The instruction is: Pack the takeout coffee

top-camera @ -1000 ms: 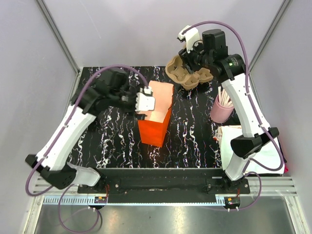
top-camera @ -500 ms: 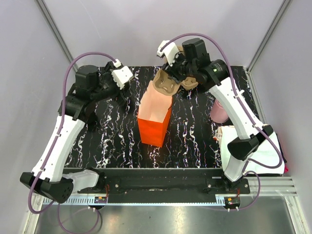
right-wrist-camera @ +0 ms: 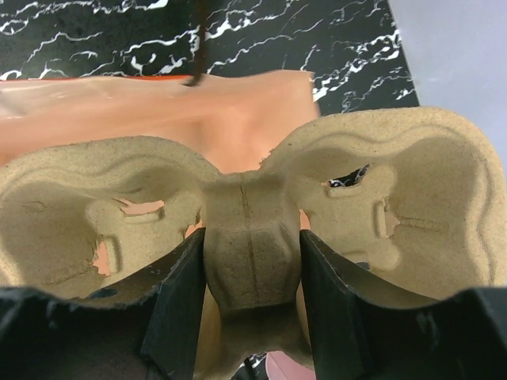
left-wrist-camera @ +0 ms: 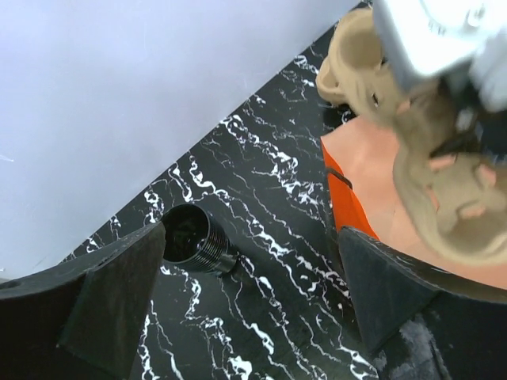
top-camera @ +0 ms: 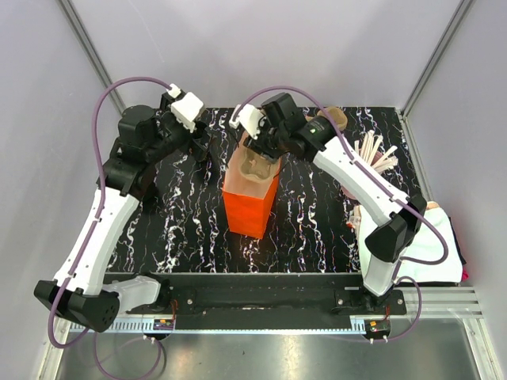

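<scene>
The left gripper hangs to the left of the orange bag with its jaws spread to their widest, holding and touching nothing. Well below its fingers, on the marble table, is the takeout coffee. The black cup seems to lie on its side, left of the bag and clear of it, close to the back wall. A strip of bare marble runs between the cup and the bag's left side.

The right gripper is clamped on the middle bridge of the pulp tray, at half width. The tray is held over the bag's open mouth and partly sticks out past its edge. White sticks stand well to the bag's right.
</scene>
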Motion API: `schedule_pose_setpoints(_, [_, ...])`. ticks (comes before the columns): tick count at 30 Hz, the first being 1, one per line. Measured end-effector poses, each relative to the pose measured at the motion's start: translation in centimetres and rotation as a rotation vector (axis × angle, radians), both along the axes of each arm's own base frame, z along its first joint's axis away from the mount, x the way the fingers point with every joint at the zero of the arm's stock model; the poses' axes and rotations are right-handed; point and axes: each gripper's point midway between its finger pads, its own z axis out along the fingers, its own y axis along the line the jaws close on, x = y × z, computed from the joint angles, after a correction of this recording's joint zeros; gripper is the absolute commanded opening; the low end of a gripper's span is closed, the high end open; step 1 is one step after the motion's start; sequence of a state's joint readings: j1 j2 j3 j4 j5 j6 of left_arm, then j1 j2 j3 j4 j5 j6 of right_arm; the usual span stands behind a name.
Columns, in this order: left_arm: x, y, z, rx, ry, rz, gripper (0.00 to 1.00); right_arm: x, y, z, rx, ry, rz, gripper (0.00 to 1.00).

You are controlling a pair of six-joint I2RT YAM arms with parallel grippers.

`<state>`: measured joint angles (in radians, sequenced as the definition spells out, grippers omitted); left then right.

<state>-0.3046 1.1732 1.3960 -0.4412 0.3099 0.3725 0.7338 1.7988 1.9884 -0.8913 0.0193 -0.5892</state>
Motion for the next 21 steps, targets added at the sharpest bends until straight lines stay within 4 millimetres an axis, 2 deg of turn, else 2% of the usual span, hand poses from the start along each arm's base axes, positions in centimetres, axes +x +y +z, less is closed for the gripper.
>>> schedule_pose_setpoints(5, [0.1, -0.1, 0.3, -0.026, -0.005, 0.005, 0.99, -0.8, 1.0, -1.3, -0.033, -0.004, 0.006, 0.54])
schedule_pose_setpoints(13, [0.3, -0.2, -1.2, -0.041, 0.031, 0.013, 0.98, -1.6, 2.2, -2.5, -0.063, -0.024, 0.016, 0.54])
schedule_pose_setpoints(21, [0.5, -0.3, -1.5, -0.047, 0.035, 0.015, 0.80, -2.9, 3.1, -2.3, -0.070, -0.046, 0.039, 0.53])
